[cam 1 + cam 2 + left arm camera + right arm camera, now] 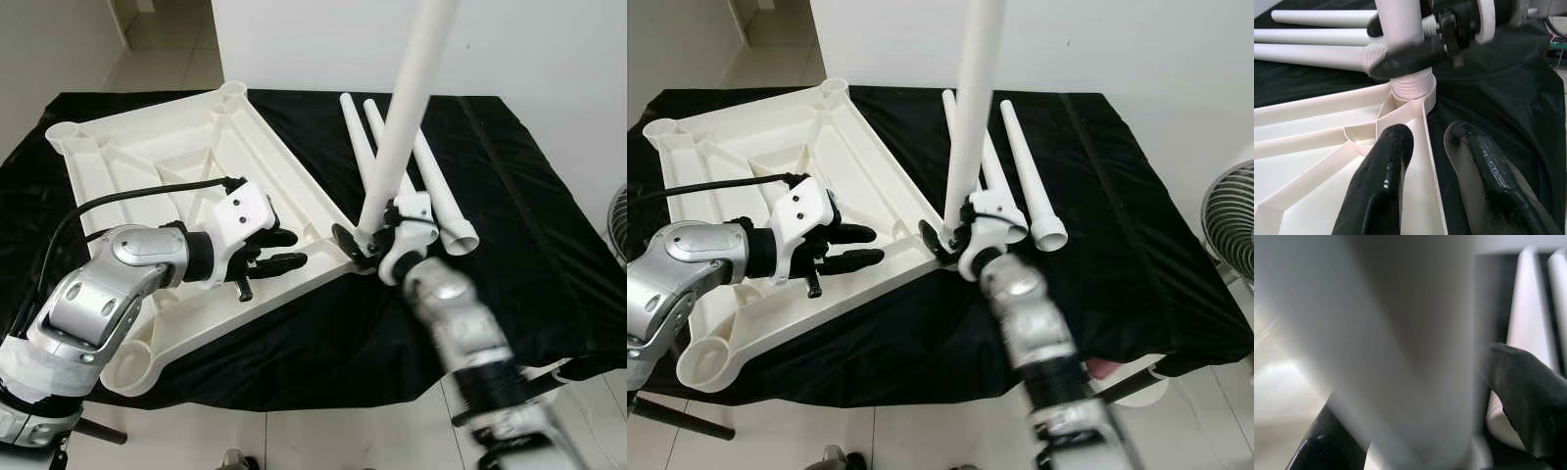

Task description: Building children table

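Note:
The white plastic table top [176, 166] lies upside down on the black cloth. My right gripper [364, 243] is open around the base of a white leg [407, 98], which stands nearly upright. The leg's ribbed end [1411, 85] sits at the top's near right corner socket. In the right wrist view a black finger [1528, 396] shows on each side of the leg [1400, 333]. My left gripper [286, 249] is open over the top's front rim [1429, 147], just left of that corner, one finger on each side of the rim.
Three more white legs [436, 186] lie side by side on the cloth behind the right gripper. The black cloth [529, 255] covers the whole work table. A fan [1229, 211] stands at the far right, and a white wall lies behind.

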Tool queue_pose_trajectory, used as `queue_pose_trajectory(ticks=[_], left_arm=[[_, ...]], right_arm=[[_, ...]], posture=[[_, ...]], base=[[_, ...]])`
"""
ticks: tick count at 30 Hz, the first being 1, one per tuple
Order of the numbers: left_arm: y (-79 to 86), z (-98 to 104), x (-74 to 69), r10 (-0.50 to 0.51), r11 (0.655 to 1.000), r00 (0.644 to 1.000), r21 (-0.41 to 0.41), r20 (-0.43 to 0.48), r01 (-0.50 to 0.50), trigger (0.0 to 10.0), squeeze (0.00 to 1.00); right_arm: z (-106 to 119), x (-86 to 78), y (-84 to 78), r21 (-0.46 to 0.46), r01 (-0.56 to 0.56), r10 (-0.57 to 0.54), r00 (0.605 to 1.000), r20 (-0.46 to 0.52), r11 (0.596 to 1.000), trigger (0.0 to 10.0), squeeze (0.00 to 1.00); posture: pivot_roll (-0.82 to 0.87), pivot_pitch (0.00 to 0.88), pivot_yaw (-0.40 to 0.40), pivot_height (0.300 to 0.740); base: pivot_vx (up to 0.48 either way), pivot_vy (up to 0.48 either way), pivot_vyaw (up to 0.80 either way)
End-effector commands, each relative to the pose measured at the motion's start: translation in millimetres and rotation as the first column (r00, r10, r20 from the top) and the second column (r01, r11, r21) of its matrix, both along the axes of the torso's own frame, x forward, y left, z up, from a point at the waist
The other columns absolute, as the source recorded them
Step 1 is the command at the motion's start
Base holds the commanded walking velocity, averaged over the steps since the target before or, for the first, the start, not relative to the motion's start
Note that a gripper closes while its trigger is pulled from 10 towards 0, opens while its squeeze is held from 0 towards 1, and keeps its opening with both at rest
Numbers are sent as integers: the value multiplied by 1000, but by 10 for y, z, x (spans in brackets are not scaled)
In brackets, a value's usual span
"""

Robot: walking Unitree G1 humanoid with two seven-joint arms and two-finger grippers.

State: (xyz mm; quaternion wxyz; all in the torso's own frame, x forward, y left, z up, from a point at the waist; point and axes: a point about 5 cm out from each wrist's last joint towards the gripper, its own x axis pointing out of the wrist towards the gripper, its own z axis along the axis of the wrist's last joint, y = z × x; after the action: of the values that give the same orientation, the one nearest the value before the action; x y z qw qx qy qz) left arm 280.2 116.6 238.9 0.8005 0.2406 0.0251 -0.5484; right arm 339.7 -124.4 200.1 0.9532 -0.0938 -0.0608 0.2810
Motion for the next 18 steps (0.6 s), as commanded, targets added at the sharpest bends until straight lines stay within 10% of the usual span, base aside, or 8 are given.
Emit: queue_pose_trajectory(ticks=[1,12,14,18], left_arm=[[-2,1,-26,-10,1000,1000,-1,-6,10,10000,0],[20,15,-24,-3,1000,1000,1,-8,3,10000,0],[22,15,-27,0,1000,1000,1,-9,0,10000,0],[28,16,-34,2,1000,1000,0,-10,-2,10000,0]], right_arm=[[-64,-15,53,1,-46,46,999,-24,999,10000,0],[82,106,-56,-85,-262,258,964,-62,961,10000,0],[104,173,-95,-70,-265,260,962,-82,962,627,0],[2,196,-85,-35,-247,240,961,-140,968,0,0]], posture=[[26,119,30,740],[38,126,33,740],[38,126,33,740],[40,128,31,740]], base=[[0,0,0],[0,0,0],[0,0,0],[0,0,0]])
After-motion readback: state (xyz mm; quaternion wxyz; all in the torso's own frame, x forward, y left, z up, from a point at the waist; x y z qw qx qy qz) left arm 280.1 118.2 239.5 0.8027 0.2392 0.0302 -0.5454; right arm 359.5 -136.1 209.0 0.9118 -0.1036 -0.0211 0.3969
